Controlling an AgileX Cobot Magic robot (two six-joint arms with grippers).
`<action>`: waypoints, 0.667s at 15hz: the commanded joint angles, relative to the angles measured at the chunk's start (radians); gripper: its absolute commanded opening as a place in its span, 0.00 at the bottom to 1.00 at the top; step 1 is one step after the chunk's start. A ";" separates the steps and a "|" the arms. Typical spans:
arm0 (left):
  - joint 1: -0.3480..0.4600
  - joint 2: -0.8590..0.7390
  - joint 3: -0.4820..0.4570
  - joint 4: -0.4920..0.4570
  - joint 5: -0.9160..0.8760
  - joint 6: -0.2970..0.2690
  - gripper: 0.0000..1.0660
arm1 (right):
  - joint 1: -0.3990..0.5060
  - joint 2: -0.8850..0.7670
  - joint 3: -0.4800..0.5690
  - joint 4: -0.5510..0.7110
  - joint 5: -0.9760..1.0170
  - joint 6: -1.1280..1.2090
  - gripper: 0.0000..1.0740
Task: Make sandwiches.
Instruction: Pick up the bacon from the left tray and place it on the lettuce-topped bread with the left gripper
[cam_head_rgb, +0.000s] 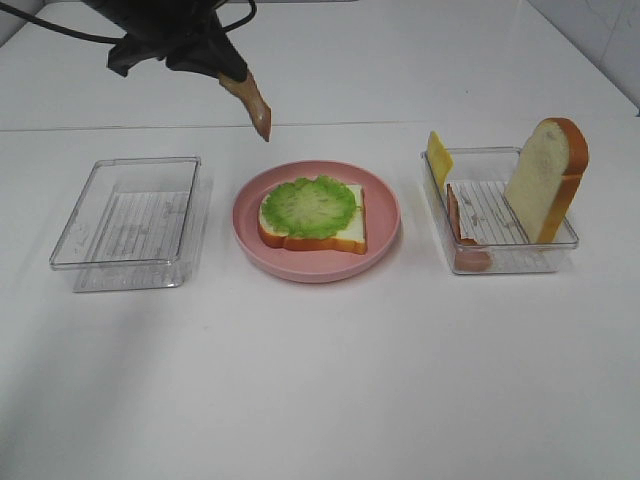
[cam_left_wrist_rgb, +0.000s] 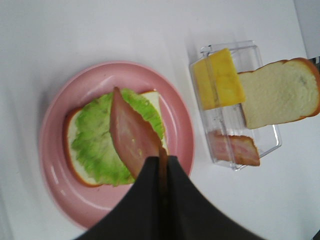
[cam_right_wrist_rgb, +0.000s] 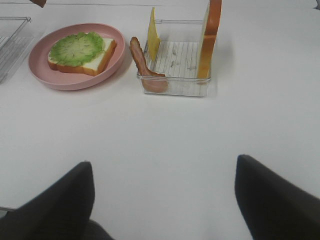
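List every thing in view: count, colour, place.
table: one, white, under everything
plate: one, pink, centre
flat bread slice: one, white, on plate
lettuce leaf: one, green, on that slice
held bacon strip: one, reddish-brown, in air near plate
left tray: one, clear, empty, left of plate
right tray: one, clear, right of plate
cheese slice: one, yellow, in right tray
tray bacon strip: one, reddish-brown, right tray's plate side
upright bread slice: one, white, in right tray
left fingers: two, black, shut on held bacon strip
right fingers: two, black, open, above table

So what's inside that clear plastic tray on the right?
A thin yellow cheese slice, a reddish-brown bacon strip and a white bread slice lean against the tray walls. The bread hides the floor behind it.
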 joint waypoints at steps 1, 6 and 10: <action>-0.051 0.029 -0.019 -0.071 -0.063 0.011 0.00 | -0.007 -0.013 0.003 0.006 -0.009 -0.009 0.69; -0.153 0.190 -0.115 -0.138 -0.063 0.011 0.00 | -0.007 -0.013 0.003 0.006 -0.009 -0.009 0.69; -0.169 0.264 -0.143 -0.138 -0.041 0.011 0.00 | -0.007 -0.013 0.003 0.006 -0.009 -0.009 0.69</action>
